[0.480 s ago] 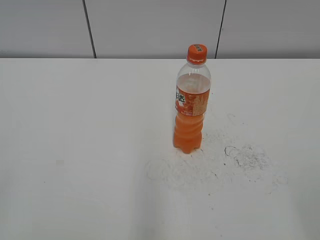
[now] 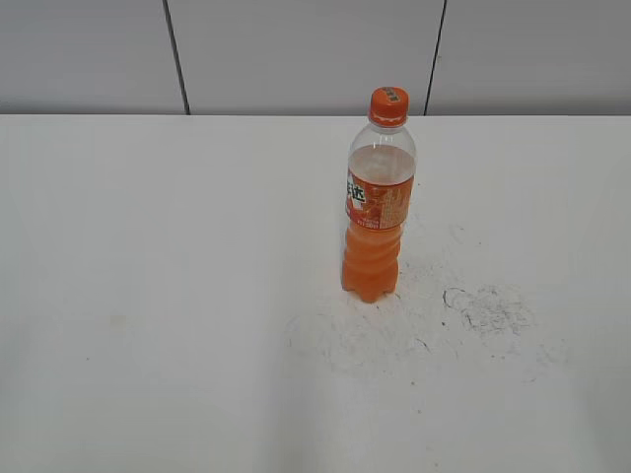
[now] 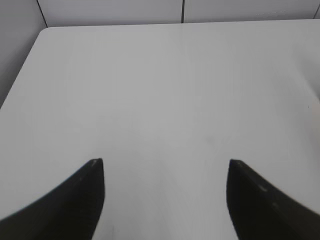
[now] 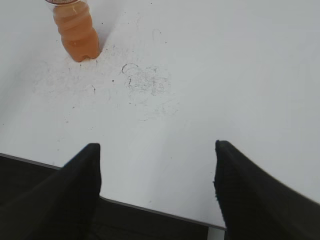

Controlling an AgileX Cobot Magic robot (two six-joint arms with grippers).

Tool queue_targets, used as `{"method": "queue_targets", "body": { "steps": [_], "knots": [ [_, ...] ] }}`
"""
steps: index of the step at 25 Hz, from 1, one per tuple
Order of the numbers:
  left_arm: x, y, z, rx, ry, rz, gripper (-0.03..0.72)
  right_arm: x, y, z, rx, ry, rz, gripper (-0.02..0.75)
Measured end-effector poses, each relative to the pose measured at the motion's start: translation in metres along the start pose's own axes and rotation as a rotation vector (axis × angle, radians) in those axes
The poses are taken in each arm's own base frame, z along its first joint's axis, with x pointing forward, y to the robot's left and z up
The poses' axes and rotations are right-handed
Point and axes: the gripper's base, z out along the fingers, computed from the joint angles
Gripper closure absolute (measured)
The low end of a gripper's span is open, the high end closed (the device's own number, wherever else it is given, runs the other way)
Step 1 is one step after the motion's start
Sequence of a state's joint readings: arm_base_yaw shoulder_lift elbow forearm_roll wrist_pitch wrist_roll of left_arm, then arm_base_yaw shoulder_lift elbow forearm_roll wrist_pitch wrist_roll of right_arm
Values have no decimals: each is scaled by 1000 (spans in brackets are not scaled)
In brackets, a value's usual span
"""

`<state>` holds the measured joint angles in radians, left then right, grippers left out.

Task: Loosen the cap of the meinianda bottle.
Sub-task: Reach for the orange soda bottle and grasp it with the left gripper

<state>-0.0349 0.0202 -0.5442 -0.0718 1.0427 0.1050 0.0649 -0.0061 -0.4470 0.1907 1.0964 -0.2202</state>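
Nothing is done yet: my left hand (image 3: 162, 200) and right hand (image 4: 155, 187) hang spread, empty, near the counter's (image 2: 148, 296) front edge; the cap (image 2: 388, 102) sits untouched on the meinianda bottle (image 2: 376, 212).

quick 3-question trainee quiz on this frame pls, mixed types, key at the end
1. True or false: the cap is on the meinianda bottle.
2. How does the bottle stand on the table? A) lying on its side B) upright C) held off the surface
3. Fill in: the left gripper and the right gripper both have their jaws ____, with nothing between them.

Key: 1 true; 2 B; 3 open
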Motion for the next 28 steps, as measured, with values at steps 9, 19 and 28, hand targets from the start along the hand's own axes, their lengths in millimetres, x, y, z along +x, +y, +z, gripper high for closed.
{"method": "queue_targets", "body": {
  "steps": [9,19,28],
  "knots": [
    [-58,6,35,-9,-115,42,104,0,0,0,0,0,0,212],
    [-70,-2,110,70,-307,54,104,0,0,0,0,0,0,212],
    [-54,-22,184,125,-247,74,124,0,0,0,0,0,0,212]
  ]
}}
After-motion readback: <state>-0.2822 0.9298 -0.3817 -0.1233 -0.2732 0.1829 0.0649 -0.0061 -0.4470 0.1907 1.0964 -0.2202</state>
